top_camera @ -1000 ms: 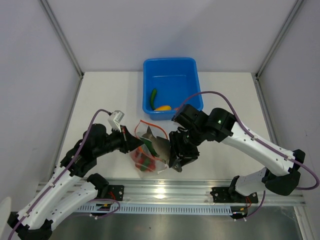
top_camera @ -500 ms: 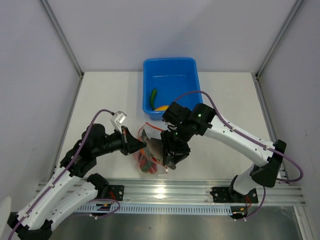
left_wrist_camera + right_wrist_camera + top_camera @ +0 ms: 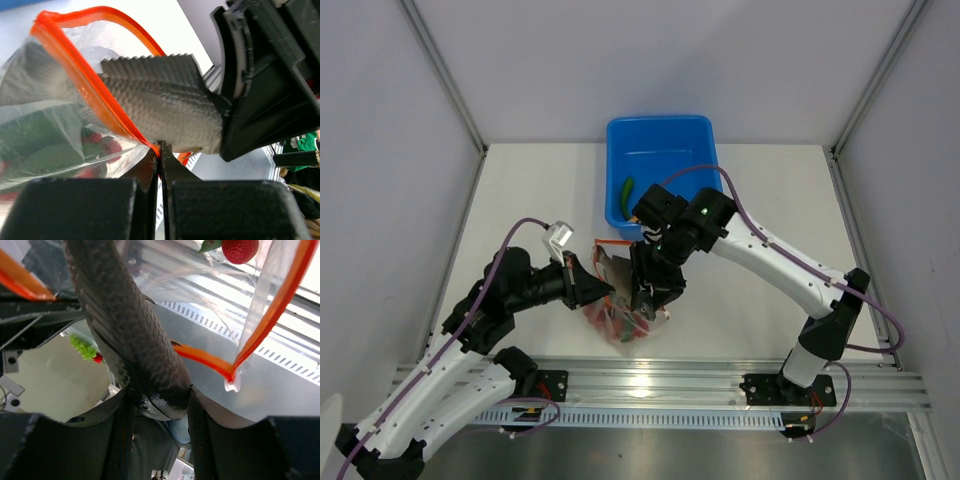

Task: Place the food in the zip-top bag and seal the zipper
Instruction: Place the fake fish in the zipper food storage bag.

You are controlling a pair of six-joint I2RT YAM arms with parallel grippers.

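**Loading the bag.** The left gripper (image 3: pixel 160 152), jaws clenched on the zipper (image 3: pixel 85 95), lifts one lip of the zip-top bag (image 3: pixel 45 130) at the near edge of the table (image 3: pixel 520 200) so that its mouth gapes. The right gripper (image 3: pixel 157 405), jaws grasping the grey fish (image 3: pixel 125 325) by one end, holds it lengthwise between the two lips (red strawberries (image 3: pixel 105 147) lie inside). A cucumber (image 3: pixel 627 188) lies in the blue tub (image 3: pixel 660 150); the bag is unsealed.

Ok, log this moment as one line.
left gripper: shut on zipper, holding zip-top bag mouth open | right gripper: shut on grey fish, partway into bag | cucumber: in blue tub
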